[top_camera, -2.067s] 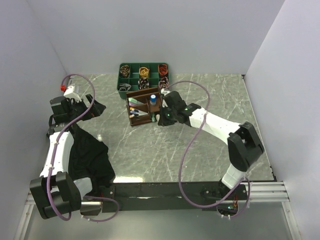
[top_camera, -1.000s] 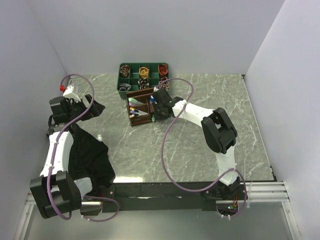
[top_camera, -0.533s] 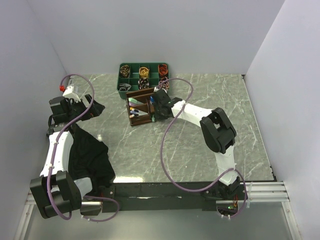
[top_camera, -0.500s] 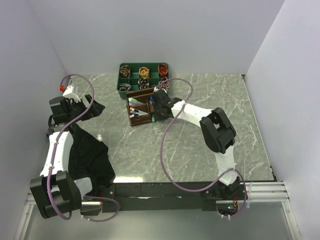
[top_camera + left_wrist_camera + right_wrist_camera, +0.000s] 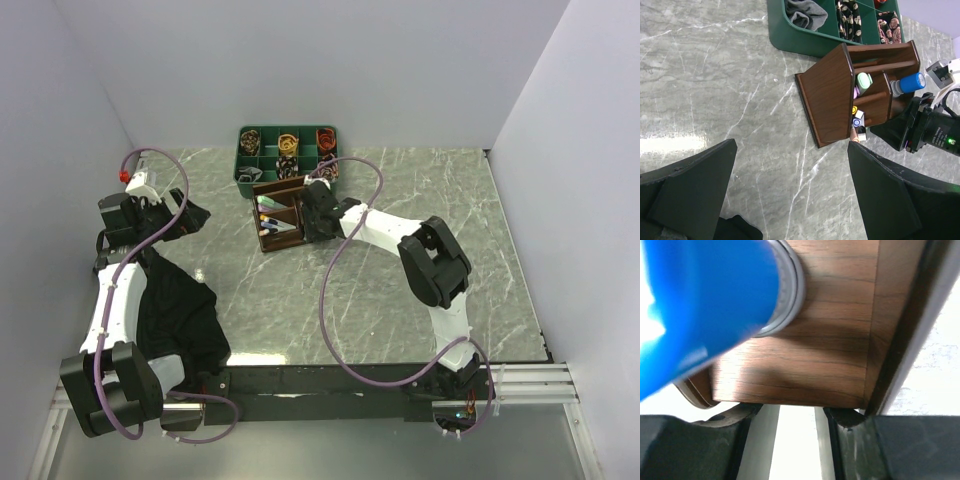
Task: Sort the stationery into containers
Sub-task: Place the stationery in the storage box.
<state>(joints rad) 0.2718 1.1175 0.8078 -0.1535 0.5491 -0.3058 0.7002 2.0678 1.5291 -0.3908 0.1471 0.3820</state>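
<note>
Now | right hand point(image 5: 311, 213) at organiser point(image 5: 827, 100) | blue-capped cylinder point(image 5: 911, 82) just beside it, in compartment | grip: cannot tell

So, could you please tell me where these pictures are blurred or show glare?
Right wrist: the blue cap sits too close and is blurred; the organiser wood behind is fairly sharp. Left wrist: sharp, with a glare streak on the table. Top view: fairly sharp, with a glare patch on the table's front edge at left.
</note>
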